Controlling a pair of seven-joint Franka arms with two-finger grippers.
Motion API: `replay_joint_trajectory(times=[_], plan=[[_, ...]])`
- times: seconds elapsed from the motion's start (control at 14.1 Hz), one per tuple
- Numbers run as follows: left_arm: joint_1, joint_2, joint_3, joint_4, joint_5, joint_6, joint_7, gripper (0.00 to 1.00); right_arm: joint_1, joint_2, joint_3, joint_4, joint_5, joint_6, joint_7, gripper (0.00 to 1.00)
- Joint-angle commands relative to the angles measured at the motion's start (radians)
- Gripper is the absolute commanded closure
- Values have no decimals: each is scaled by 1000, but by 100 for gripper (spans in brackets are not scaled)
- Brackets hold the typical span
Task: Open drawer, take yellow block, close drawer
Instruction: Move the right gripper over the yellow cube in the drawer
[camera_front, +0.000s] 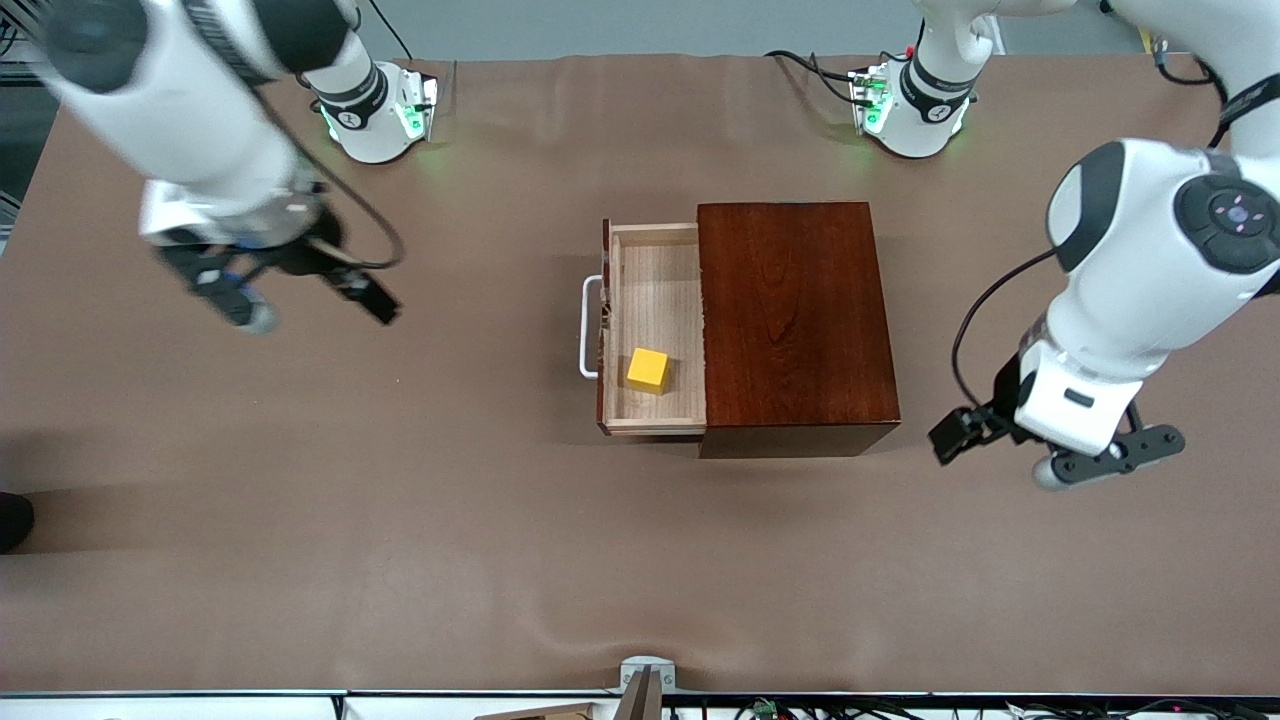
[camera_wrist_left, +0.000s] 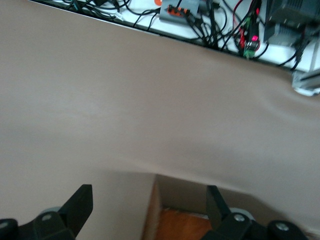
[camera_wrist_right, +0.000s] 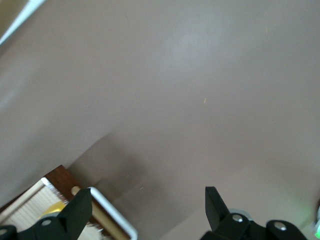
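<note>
Yellow block (camera_front: 647, 369) is left lying in the pulled-out drawer (camera_front: 655, 330), exposed for lifting. Right gripper (camera_front: 300, 300) is held wide open and empty over bare table; left gripper (camera_front: 1085, 455) is moving, likewise spread and empty, beside the box (camera_front: 795, 320).

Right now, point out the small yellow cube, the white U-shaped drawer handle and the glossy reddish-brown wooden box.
small yellow cube (camera_front: 647, 369), front view, top face.
white U-shaped drawer handle (camera_front: 584, 325), front view, middle of the long bar.
glossy reddish-brown wooden box (camera_front: 795, 310), front view, centre of its top panel.
</note>
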Motion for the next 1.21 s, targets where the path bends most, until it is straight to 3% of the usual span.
replay_joint_trajectory(times=[0.0, 0.21, 0.36, 0.64, 1.14], plan=[[59, -145, -8, -170, -37, 1, 146, 0, 99, 64, -13, 55, -4, -1, 306, 0], [105, -234, -7, -265, -47, -44, 295, 0, 163, 144, -11, 121, 0, 0, 578, 0], [143, -259, -7, -266, -47, -116, 396, 0, 202, 193, -11, 158, 11, 0, 734, 0], [168, -302, -7, -235, -49, -248, 491, 0, 248, 275, -11, 229, 25, 54, 989, 0], [166, -301, -7, -121, -48, -391, 493, 0, 318, 380, -13, 229, 36, 284, 1175, 0]])
